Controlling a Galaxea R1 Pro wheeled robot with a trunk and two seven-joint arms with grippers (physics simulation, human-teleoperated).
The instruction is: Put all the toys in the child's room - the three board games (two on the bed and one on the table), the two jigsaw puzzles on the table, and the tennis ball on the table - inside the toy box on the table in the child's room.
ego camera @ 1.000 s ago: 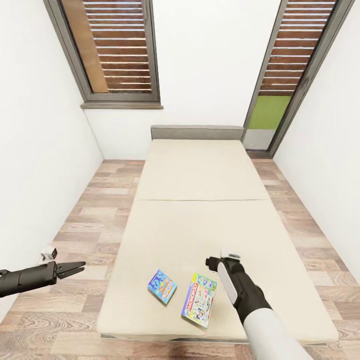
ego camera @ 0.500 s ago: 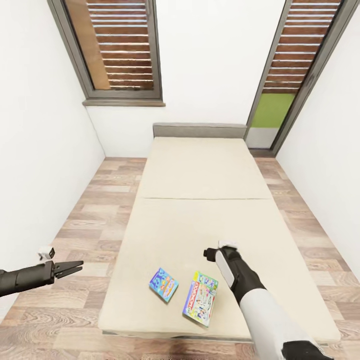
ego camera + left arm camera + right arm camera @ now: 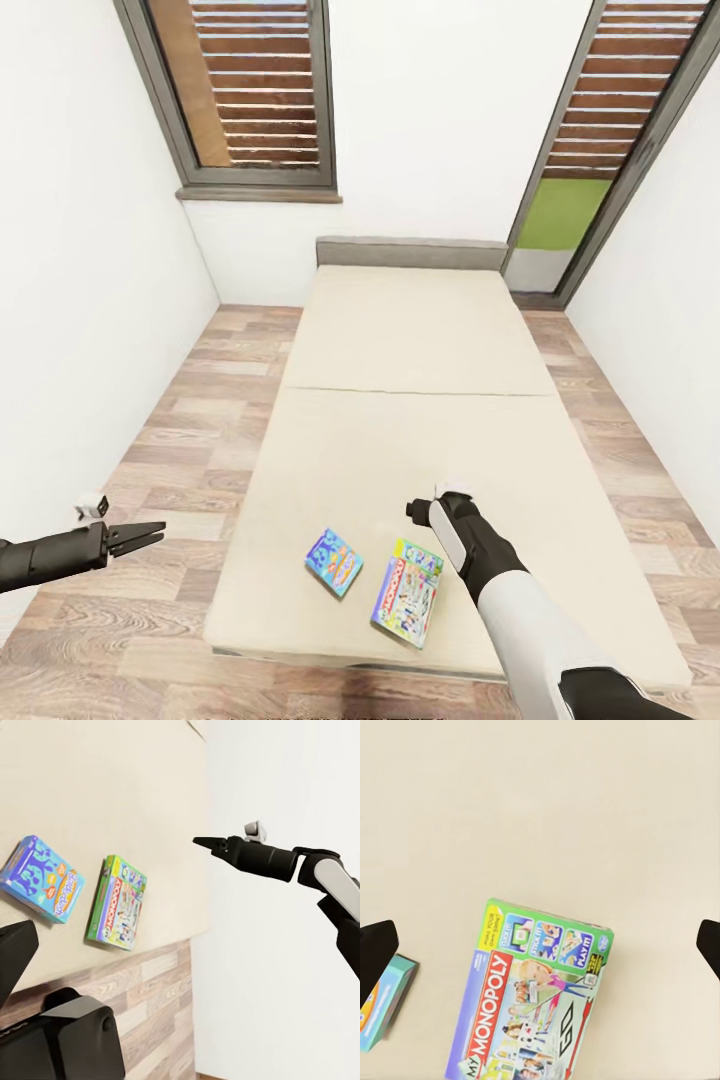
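Near the foot edge of the bed [image 3: 420,340], two board games are lying flat on the beige mattress cover, side by side but apart. The small blue board game [image 3: 334,561] is sitting nearer the bed's left side edge, turned at an angle to it. The green-edged board game [image 3: 409,592], with "MY MONOPOLY" printed on its white picture, is lying just to the right of the blue one and closer to the foot edge, also slightly skewed.

The right gripper [image 3: 428,505] is hanging over the mattress just beyond the green-edged box, on the headboard side, without touching either box. In the left wrist view its fingers are lying together in a point; in the right wrist view two dark fingertips are showing at opposite edges of the picture with the green-edged box between them, so I cannot tell how its jaws are standing.

The left gripper [image 3: 140,536] is reaching out over the wood-plank floor [image 3: 190,410] beside the bed's left side edge, well apart from both boxes, and its two thin fingers are standing slightly apart, holding nothing.

Beyond the grey headboard [image 3: 412,252], a white wall is running between two grey-framed windows [image 3: 250,90] with brown slats.
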